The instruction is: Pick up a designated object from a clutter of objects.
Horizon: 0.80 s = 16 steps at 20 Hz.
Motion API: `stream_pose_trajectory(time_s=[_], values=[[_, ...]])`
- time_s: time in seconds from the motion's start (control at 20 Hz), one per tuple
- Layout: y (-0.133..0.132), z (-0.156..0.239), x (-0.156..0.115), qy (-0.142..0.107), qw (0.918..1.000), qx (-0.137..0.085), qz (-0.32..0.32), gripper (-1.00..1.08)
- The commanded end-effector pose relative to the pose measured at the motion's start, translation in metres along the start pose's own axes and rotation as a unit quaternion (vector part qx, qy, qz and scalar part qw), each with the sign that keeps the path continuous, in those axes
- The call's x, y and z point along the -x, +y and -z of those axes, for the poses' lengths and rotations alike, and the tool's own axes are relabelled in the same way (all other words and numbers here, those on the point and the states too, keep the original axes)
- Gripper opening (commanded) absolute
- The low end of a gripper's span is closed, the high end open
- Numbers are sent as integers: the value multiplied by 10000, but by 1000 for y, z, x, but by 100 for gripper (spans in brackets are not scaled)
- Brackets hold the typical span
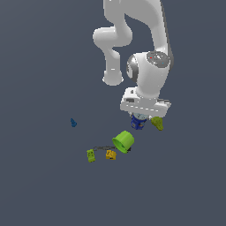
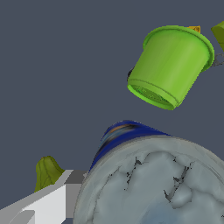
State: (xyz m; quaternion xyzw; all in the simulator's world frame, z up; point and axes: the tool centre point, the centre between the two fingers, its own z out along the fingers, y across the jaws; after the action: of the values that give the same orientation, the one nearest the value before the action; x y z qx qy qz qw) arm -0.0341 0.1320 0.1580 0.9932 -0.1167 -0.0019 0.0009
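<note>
Our fingers [image 1: 138, 120] straddle the blue can [image 1: 137, 124] beside the green cup [image 1: 123, 141]; grip unclear, so we judge closing and lifting come next.

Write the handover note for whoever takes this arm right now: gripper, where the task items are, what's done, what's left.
Gripper: low over the blue can; fingers hidden in the exterior view, so open or shut cannot be told.
Blue can: directly under the hand, its grey top filling the wrist view.
Clutter: green cup on its side next to the can, olive lump at the can's other side, yellow block, lime block, tiny blue piece apart.
Done: hand positioned at the can.
Left: confirm grasp, lift.
</note>
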Motion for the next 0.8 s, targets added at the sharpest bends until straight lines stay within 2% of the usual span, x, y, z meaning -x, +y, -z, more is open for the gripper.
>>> stream_pose_trajectory(time_s=[0.0,0.75], values=[[-8,26,6,21,10000,-6,2,-100],[-54,174,49,21,10000,-6,2,-100]])
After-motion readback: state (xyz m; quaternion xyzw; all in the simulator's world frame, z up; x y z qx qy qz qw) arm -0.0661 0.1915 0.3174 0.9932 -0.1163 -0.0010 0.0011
